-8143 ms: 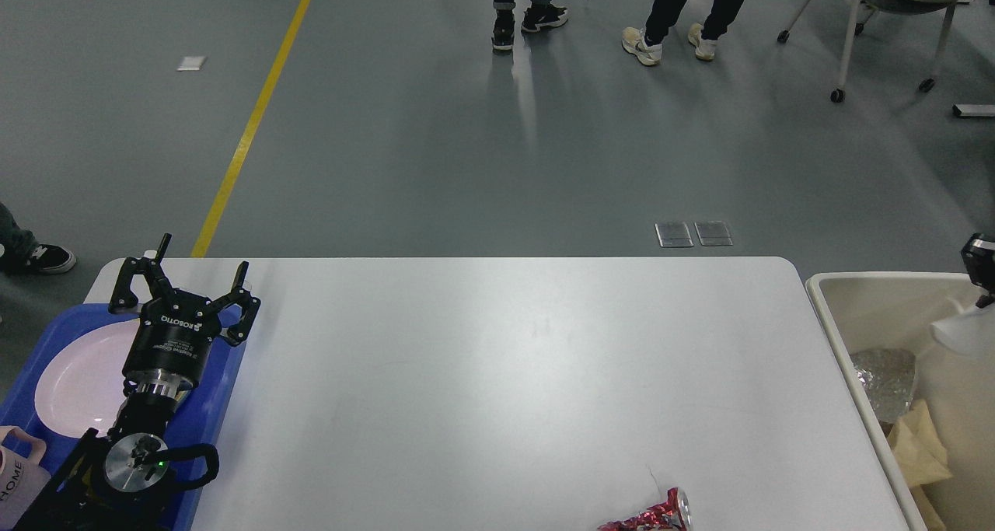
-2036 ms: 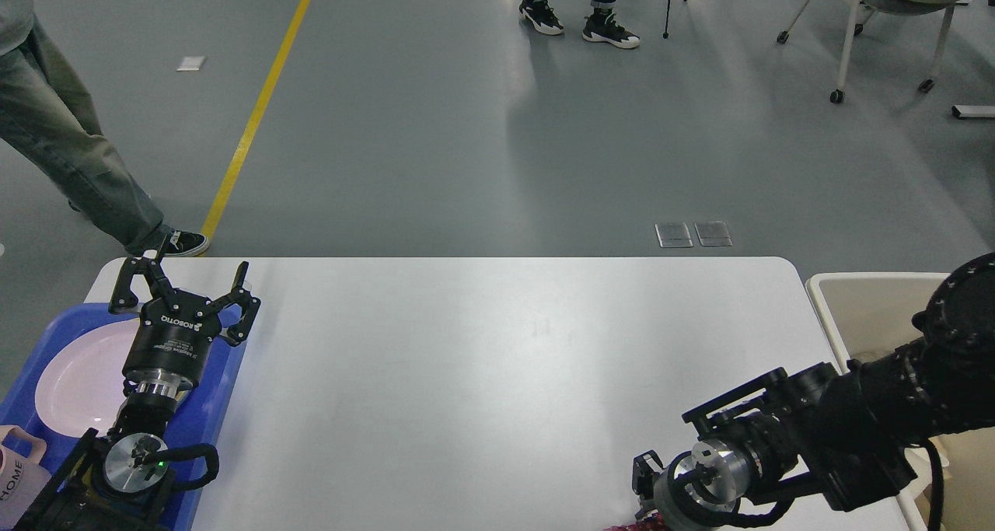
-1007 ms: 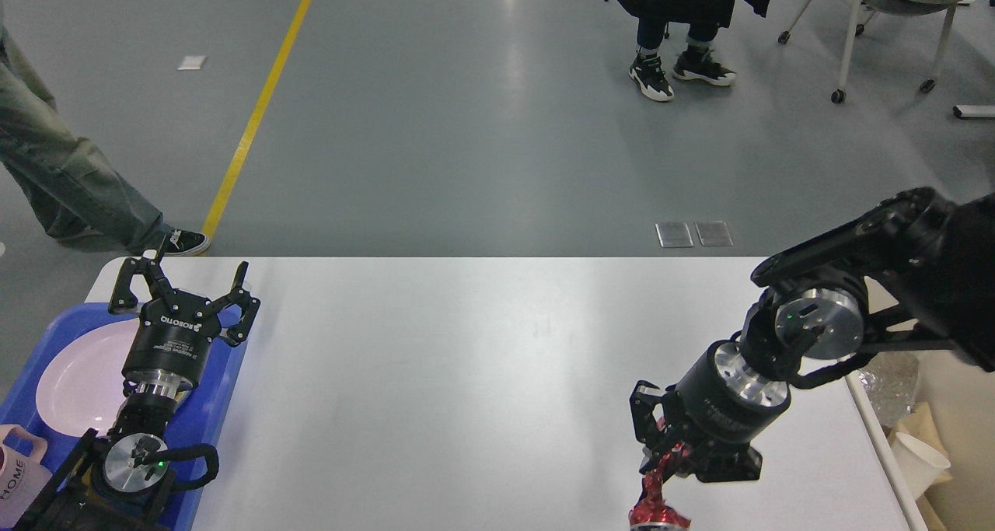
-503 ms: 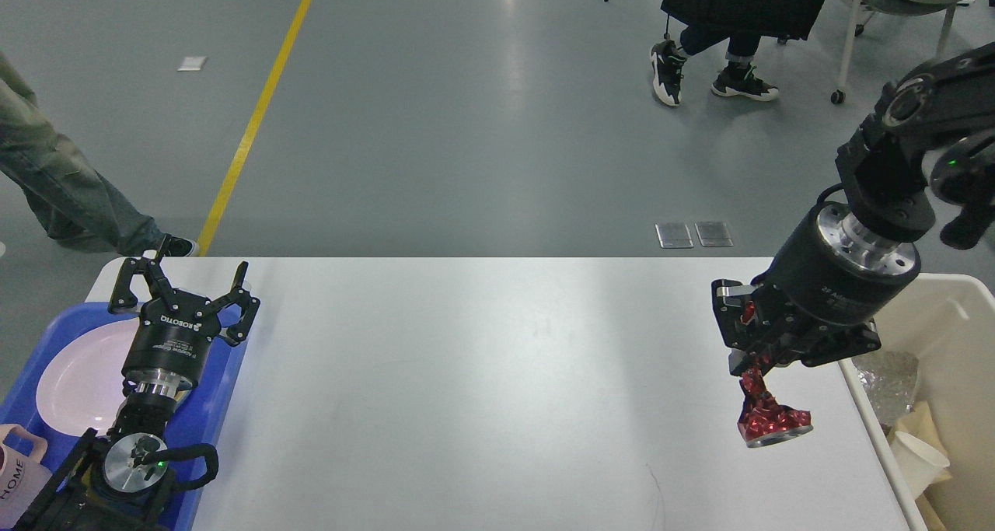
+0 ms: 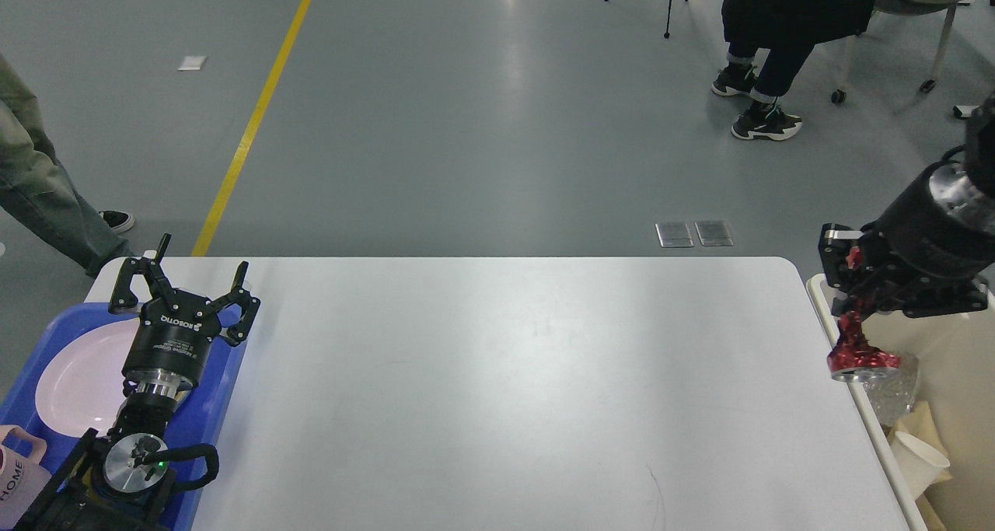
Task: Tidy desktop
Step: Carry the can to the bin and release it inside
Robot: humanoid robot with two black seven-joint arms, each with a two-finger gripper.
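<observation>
The white desktop [image 5: 497, 391] fills the lower middle of the head view. My right gripper [image 5: 851, 305] is shut on a crushed red can [image 5: 859, 352] and holds it in the air over the left rim of the beige bin [image 5: 824, 294], past the desktop's right edge. My left gripper [image 5: 186, 286] is open and empty, held above the blue tray [image 5: 221, 406] at the desktop's left end.
The tray holds a pink plate [image 5: 78, 375], and a pink mug [image 5: 19, 473] stands at its near corner. The bin holds a white paper cup [image 5: 917, 457], crumpled foil [image 5: 894, 387] and brown paper. People's legs and a chair are on the floor beyond.
My right gripper has carried the red can up from the desktop's near edge, to the right and farther back, from over the desktop to over the bin's rim. The left arm has not moved.
</observation>
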